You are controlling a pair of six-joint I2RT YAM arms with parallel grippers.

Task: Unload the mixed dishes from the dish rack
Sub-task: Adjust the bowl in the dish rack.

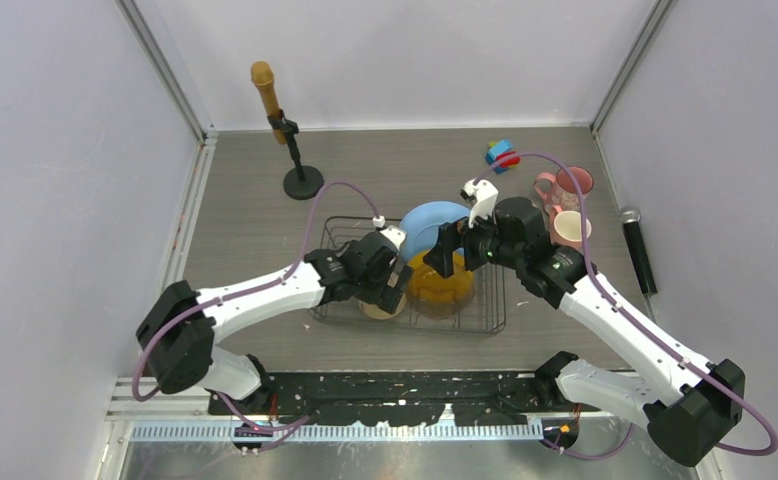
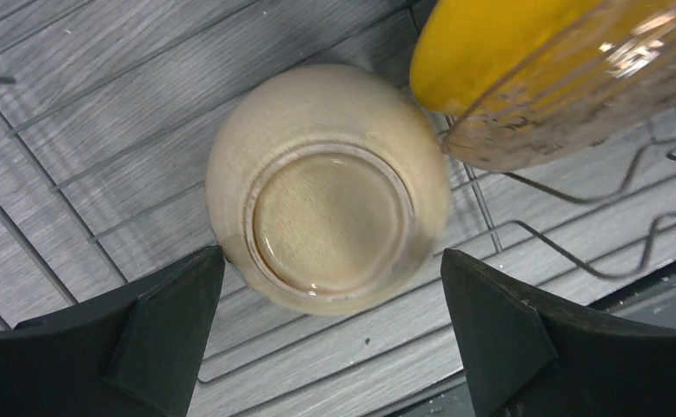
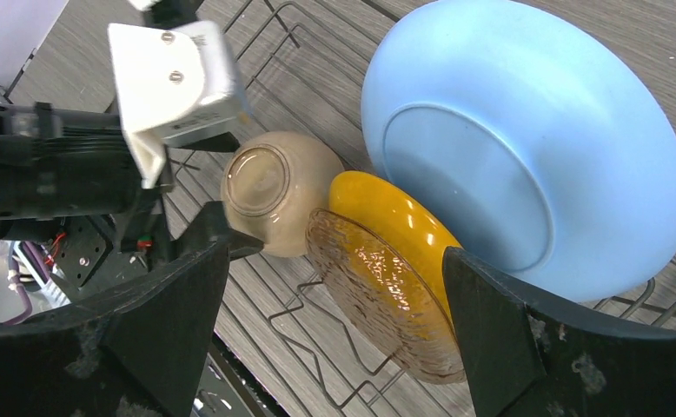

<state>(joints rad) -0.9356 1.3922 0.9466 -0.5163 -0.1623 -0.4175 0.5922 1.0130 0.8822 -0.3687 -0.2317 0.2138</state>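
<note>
Jaws of left gripper (image 2: 330, 254) stand apart, beige bowl (image 2: 326, 187) upturned between them. Right gripper (image 3: 336, 248) likewise spread, yellow plate (image 3: 387, 217) directly beneath.

Grey wood-grain tabletop (image 1: 395, 165); plain white walls (image 1: 405, 60) on three sides; metal corner posts (image 1: 167, 70) at back; even light.

Glossy glazed beige bowl (image 2: 326, 187), thin dark metal-wire dish rack (image 1: 490, 300)
</note>
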